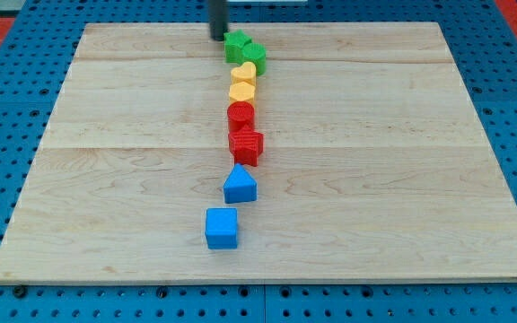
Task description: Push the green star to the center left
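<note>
— Start at the near edge: what's lined up on the worktop [106,179]?

— A blue cube [222,228] nearest us, then a blue house-shaped block [240,185], a red star-like block [246,146], a red cylinder [240,116], two yellow blocks [243,81], and two green pieces touching at the far end. They run in a near-straight column up the middle.

— And the green star [237,45]?

— I take it to be the view's-left green piece, beside the other green block [255,54]; shapes are hard to tell there.

— Why is the rod up there?

— My tip [218,37] sits just at the star's top-left, so it isn't yet on the right-hand side a leftward shove needs, I'd say.

— Any pincer?

— None on this arm, so no open or closed state to tell.
</note>
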